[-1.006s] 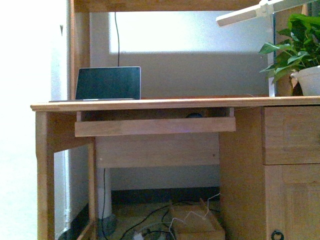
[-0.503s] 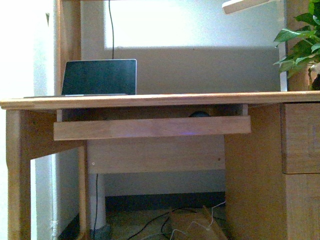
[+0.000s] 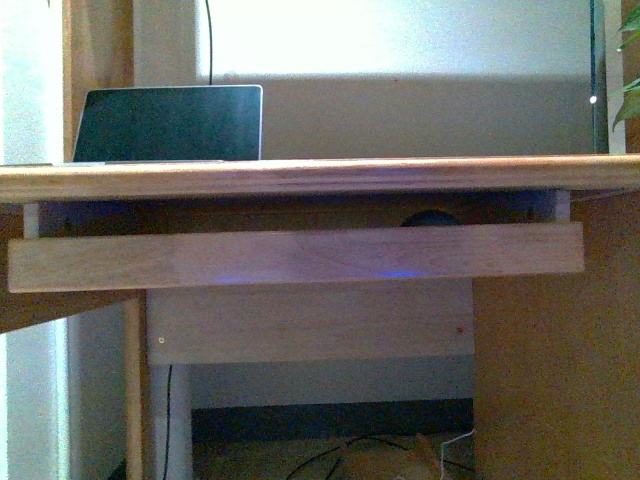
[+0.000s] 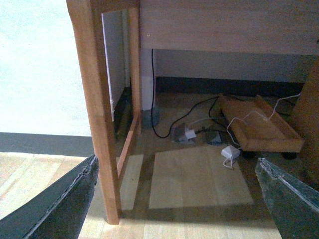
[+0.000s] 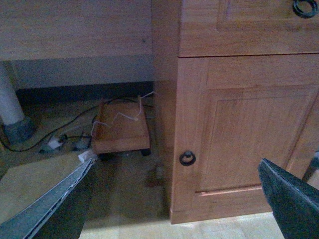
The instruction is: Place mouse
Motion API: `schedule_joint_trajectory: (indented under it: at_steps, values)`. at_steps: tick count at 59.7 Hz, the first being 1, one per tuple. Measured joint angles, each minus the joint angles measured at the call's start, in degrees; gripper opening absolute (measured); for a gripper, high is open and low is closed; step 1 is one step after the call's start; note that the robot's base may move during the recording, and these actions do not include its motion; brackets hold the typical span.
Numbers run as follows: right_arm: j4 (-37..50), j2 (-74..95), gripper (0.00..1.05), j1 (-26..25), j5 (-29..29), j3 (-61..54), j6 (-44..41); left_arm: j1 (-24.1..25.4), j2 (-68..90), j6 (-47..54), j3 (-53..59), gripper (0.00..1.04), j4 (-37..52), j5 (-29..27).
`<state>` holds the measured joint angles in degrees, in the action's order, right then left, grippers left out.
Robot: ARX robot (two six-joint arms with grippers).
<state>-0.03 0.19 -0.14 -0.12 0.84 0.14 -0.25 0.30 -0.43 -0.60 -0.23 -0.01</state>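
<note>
dark mouse behind keyboard tray front (only its dome shows), left tool and right tool spread wide, empty

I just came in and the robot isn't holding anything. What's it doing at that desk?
Nothing is being handled right now. The robot faces the wooden desk up close. The mouse sits in the pull-out tray under the desk top, only its dark top showing behind the tray front. The left gripper and the right gripper are both open and empty, aimed low toward the floor.
</note>
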Motion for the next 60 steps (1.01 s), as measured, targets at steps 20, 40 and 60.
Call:
schedule_joint_trajectory:
  at_steps: [20,40,60]
  values:
    - [0.00,0.02,0.97,0.02,-0.07,0.00,0.02,0.00,-0.13,0.00,0.00,0.97,0.00,0.00]
    - [0.00,0.02,0.97,0.02,-0.07,0.00,0.00,0.00,-0.13,-0.02,0.00,0.97,0.00,0.00]
    - [0.00,0.02,0.97,0.02,-0.02,0.00,0.00,0.00,-0.13,0.00,0.00,0.97,0.00,0.00]
